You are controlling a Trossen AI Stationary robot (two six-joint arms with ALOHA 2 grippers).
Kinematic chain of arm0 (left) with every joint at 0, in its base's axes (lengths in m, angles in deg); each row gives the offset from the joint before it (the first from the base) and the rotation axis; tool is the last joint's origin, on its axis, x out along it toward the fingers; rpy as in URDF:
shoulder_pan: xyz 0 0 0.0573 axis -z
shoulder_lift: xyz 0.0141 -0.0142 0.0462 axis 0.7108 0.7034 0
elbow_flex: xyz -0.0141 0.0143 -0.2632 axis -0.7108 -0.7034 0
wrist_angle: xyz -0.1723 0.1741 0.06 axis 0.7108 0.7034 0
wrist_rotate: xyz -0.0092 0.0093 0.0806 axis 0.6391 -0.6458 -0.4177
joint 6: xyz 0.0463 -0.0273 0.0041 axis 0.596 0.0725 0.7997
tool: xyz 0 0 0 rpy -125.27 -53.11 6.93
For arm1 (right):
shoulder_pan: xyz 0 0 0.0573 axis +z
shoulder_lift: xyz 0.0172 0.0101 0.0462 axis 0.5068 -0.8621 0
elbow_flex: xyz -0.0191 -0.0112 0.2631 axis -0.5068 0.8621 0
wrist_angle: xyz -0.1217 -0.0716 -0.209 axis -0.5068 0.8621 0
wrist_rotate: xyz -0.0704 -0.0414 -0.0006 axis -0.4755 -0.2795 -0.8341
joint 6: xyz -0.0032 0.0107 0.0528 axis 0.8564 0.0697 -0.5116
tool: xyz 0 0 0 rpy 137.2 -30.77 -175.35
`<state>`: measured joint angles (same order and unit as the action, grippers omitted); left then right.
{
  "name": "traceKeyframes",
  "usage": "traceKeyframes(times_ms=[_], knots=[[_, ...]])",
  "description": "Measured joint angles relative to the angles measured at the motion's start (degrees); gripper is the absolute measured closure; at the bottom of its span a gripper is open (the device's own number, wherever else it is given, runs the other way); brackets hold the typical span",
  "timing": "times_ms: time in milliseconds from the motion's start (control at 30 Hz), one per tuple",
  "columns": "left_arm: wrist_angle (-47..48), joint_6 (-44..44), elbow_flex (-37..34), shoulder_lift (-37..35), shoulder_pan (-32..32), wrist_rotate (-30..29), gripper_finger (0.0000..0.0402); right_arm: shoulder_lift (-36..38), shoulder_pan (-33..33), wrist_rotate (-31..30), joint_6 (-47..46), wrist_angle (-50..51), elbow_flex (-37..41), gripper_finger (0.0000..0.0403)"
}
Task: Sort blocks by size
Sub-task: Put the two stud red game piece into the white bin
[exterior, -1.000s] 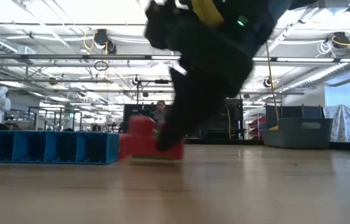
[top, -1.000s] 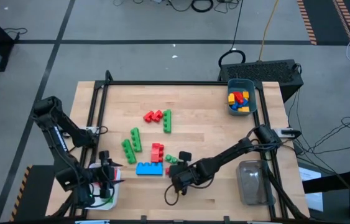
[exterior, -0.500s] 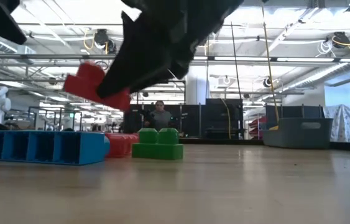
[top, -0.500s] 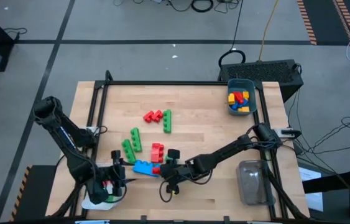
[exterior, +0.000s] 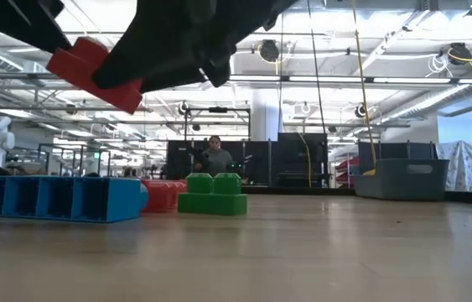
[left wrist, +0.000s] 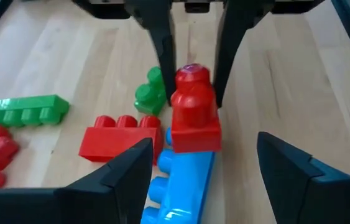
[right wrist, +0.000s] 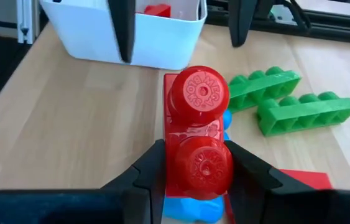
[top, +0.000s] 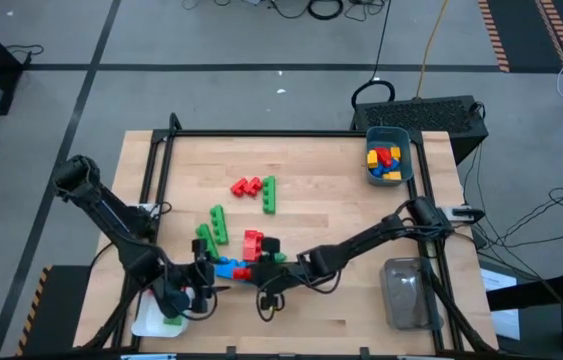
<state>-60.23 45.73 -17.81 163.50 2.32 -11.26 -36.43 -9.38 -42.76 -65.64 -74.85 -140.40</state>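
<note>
My right gripper (right wrist: 196,152) is shut on a red two-stud block (right wrist: 197,124), held above the table just over the long blue brick (left wrist: 178,183). My left gripper (left wrist: 204,149) stands open close by, on the block's left side, its fingers facing the block. On the table lie a flat red block (left wrist: 119,134), a small green block (exterior: 212,195) and several green bars (top: 211,232). More red blocks and a green bar (top: 269,195) lie farther back. My right gripper pinches the red block's two long sides (right wrist: 170,155) between its two fingers, at the end nearer the wrist. The fingers slant down from the table's right and lie along the block. The block (exterior: 93,71) is lifted clear and tilted.
A white bin (right wrist: 125,37) holding a red block stands at the near left corner. A teal bin (top: 388,160) with coloured blocks stands at the far right, and a clear bin (top: 401,290) at the near right. A black frame edges the table.
My right gripper has risen and gone toward the table's left with the red block, lifting it clear of the table beside the small green block. My left gripper has gone from the white bin toward the table's right, up to the blue brick, which has turned a little.
</note>
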Motion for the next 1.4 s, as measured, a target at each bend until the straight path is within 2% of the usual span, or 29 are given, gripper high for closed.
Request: traceKeyframes(times_ms=[267, 467, 633, 867, 1000, 1133, 1267, 1400], knots=[[-1.6, 2.6, 0.0, 0.2, -3.6, 3.7, 0.0115, 0.0, -0.3, -0.3, 1.1, -2.4, 0.0, 0.0287], [-2.2, 3.1, 0.0, 1.6, -6.0, 5.1, 0.0119, 0.0, -0.2, -0.3, 2.1, -3.2, 0.0, 0.0287], [-3.1, 4.2, 0.0, 2.4, -6.8, 5.4, 0.0147, 0.0, -0.2, -0.3, 2.2, -3.2, 0.0, 0.0287], [-3.1, 4.1, 0.0, 2.4, -7.7, 6.9, 0.022, 0.0, -0.2, -0.5, 2.2, -3.2, 0.0, 0.0285], [-3.1, 4.2, 0.0, 2.4, -7.8, 7.0, 0.0263, 0.0, -0.3, -0.9, 2.2, -3.2, 0.0, 0.0268], [-2.2, 4.4, 0.0, 2.4, -7.9, 7.2, 0.0295, 0.0, -0.2, -4.8, 0.9, -0.8, 0.0, 0.0242], [-0.8, 4.1, 0.0, 2.4, -7.9, 7.2, 0.0308, 0.8, 0.1, -7.0, -1.3, 3.8, 0.0, 0.0221], [-0.4, 4.1, 0.0, 2.4, -7.8, 7.4, 0.0309, 0.9, 0.4, -7.4, -1.5, 4.1, 0.0, 0.0215]])
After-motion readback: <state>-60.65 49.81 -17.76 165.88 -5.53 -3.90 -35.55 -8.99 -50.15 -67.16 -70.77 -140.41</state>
